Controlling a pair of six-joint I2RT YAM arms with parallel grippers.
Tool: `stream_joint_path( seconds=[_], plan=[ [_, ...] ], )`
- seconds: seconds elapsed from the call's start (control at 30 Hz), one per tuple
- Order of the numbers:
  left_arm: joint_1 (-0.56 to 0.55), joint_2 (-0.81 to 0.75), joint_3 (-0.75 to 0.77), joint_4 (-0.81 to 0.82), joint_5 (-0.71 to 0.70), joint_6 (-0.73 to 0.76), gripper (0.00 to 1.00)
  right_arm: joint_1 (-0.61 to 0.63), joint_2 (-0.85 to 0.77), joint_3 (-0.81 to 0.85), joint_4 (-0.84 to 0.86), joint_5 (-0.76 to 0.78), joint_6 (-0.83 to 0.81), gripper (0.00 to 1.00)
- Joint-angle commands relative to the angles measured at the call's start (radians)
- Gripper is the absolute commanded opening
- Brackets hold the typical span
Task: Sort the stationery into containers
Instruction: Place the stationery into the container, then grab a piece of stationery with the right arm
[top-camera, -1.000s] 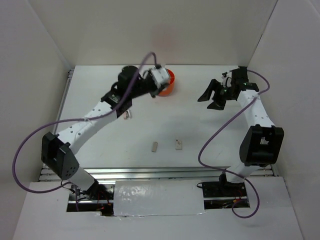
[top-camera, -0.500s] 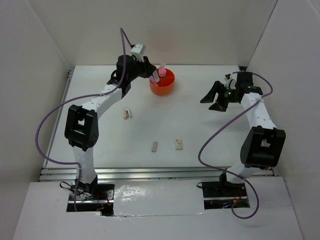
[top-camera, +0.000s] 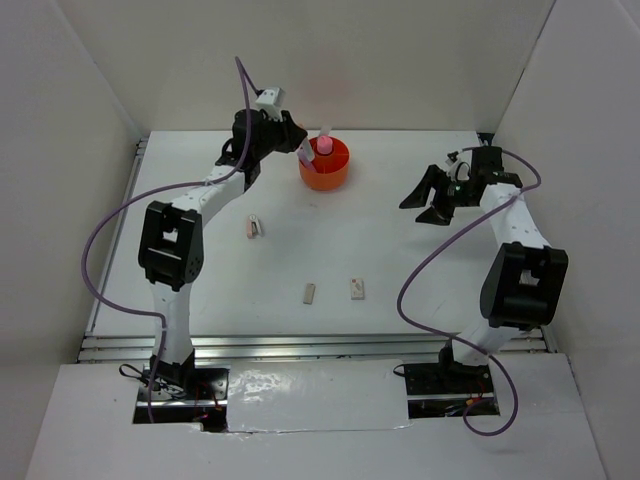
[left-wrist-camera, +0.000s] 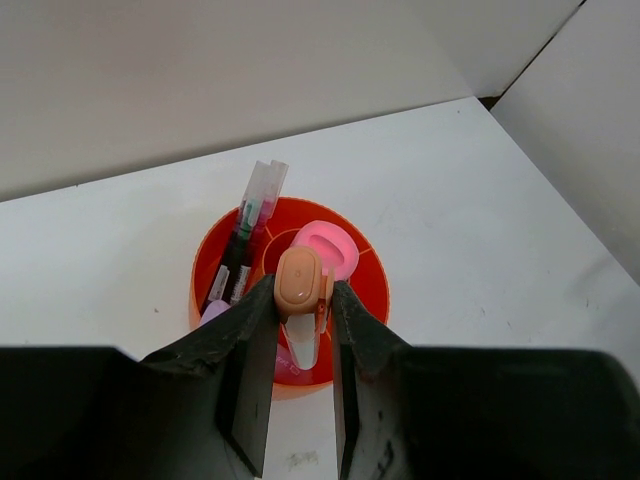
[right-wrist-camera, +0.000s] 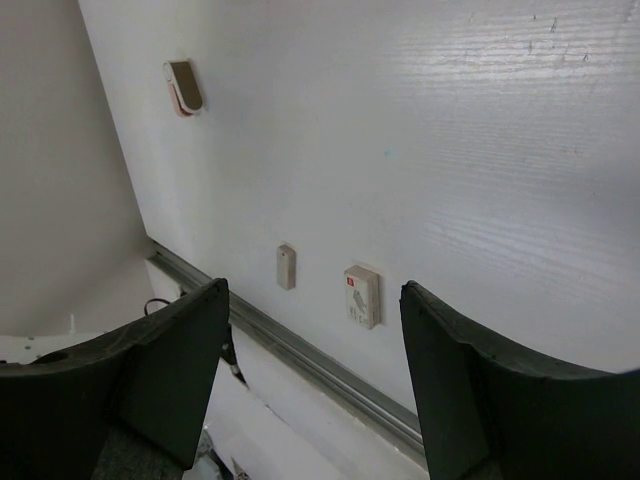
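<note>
One white table (top-camera: 400, 260), walled on three sides with white panels.

Two arms, bolted at the near edge. Left arm (top-camera: 175, 240) reaches to the far middle of the table. Right arm (top-camera: 520, 240) is bent over the right side, well apart from the tub.

One round orange tub (top-camera: 325, 175), standing at the far middle of the table. It has inner dividers and a central ring.

One left gripper (left-wrist-camera: 302, 288), poised just above the tub's near-left rim. Its jaws are drawn narrow and pinch the marker from both sides.

One right gripper (top-camera: 415, 205), over bare table, jaws spread wide with nothing between them.

One orange-pink marker (left-wrist-camera: 303, 285), upright in the left jaws, capped end up, pale lower end over the tub's inside. Whether it touches the bottom cannot be told.

Several thin dark pens (left-wrist-camera: 248, 232), leaning together in the tub's far-left compartment, with two clear caps topmost.

One stubby pink glue-stick tube (left-wrist-camera: 328, 248), upright at the tub's centre, just behind the marker.

Three erasers lying loose on the table:
- pink eraser (top-camera: 257, 227), left of centre, nearest the tub
- beige eraser (top-camera: 309, 292), toward the near edge
- white eraser (top-camera: 357, 288), just right of the beige one, not touching it
</note>
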Motion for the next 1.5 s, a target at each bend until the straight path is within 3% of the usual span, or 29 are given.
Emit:
stream_joint_path(
  seconds=[0.0,0.63,0.67,0.8,0.9,1.07,1.2,1.37,1.47],
  plan=[
    [-0.004,0.018,0.048,0.072,0.014,-0.021,0.0,-0.008,0.007,0.027,0.01,-0.025,-0.01,0.76],
    [-0.013,0.094,0.088,0.074,0.003,-0.041,0.12,0.006,0.05,0.041,0.002,-0.018,-0.01,0.75],
    [-0.013,0.097,0.088,0.071,0.006,-0.044,0.14,0.009,0.053,0.041,0.001,-0.016,-0.01,0.75],
    [-0.016,0.091,0.093,0.054,0.011,-0.045,0.45,0.017,0.053,0.047,-0.004,-0.002,-0.01,0.75],
    [-0.015,0.078,0.108,0.034,0.005,-0.028,0.58,0.026,0.038,0.045,-0.005,0.016,-0.016,0.74],
    [-0.004,0.022,0.125,-0.005,0.002,-0.008,0.67,0.058,-0.02,0.048,-0.011,0.062,-0.04,0.73],
    [0.034,-0.111,0.087,-0.012,0.014,0.001,0.66,0.162,-0.123,0.021,-0.005,0.14,-0.161,0.66],
    [0.079,-0.331,-0.033,-0.127,-0.007,0.117,0.63,0.451,-0.146,-0.015,-0.048,0.283,-0.26,0.53],
    [0.089,-0.518,-0.194,-0.193,-0.092,0.195,0.64,0.616,-0.091,-0.013,-0.042,0.366,-0.234,0.54]
  ],
)
